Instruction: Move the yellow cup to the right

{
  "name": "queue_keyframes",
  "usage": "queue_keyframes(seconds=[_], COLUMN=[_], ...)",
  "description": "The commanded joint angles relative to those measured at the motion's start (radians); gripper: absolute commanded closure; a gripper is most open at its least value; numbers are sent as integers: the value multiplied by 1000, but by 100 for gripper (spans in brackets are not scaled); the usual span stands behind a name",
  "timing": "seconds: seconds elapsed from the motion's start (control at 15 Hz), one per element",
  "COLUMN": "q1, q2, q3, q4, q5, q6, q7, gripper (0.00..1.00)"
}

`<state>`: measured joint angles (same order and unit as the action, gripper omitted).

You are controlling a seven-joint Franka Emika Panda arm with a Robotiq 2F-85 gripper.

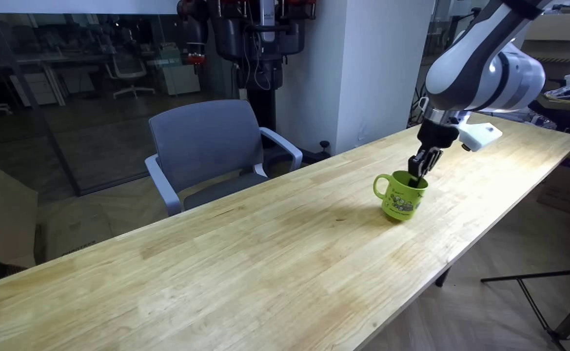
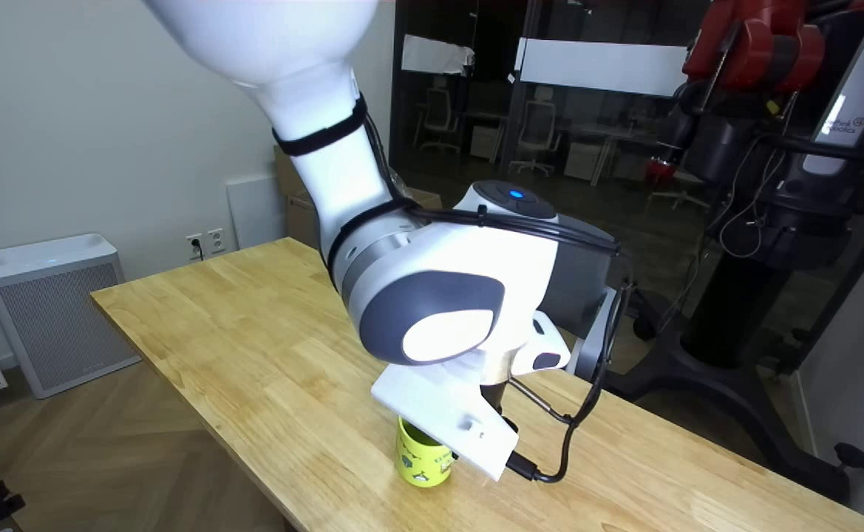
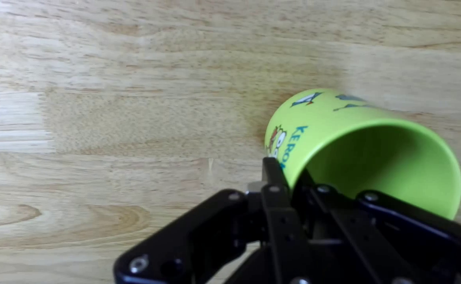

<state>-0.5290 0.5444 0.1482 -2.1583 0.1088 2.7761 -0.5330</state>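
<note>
The yellow cup is a lime-green mug with printed cartoon figures. In an exterior view its handle points left, and it stands slightly tilted at the table surface; I cannot tell if its base touches. It also shows in an exterior view, partly behind the white wrist plate. In the wrist view the cup lies right of centre with its mouth facing the camera. My gripper is shut on its wall, one finger inside and one outside. In an exterior view the gripper reaches down at the rim.
The cup is over a long wooden table, whose front edge runs close to the cup. A grey chair stands at the table's far side. A dark robot stands behind it. A cable loops beside the wrist.
</note>
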Motion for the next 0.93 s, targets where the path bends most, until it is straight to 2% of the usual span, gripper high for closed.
queue_keyframes(seconds=[0.0, 0.33, 0.4, 0.87], q1=[23, 62, 59, 74], q2=[-53, -72, -41, -46], q3=[-13, -47, -43, -58], q4=[1, 13, 4, 8], q5=[11, 2, 22, 19], q6=[-74, -158, -109, -127], q7=[-11, -14, -24, -27], gripper=[98, 98, 90, 90])
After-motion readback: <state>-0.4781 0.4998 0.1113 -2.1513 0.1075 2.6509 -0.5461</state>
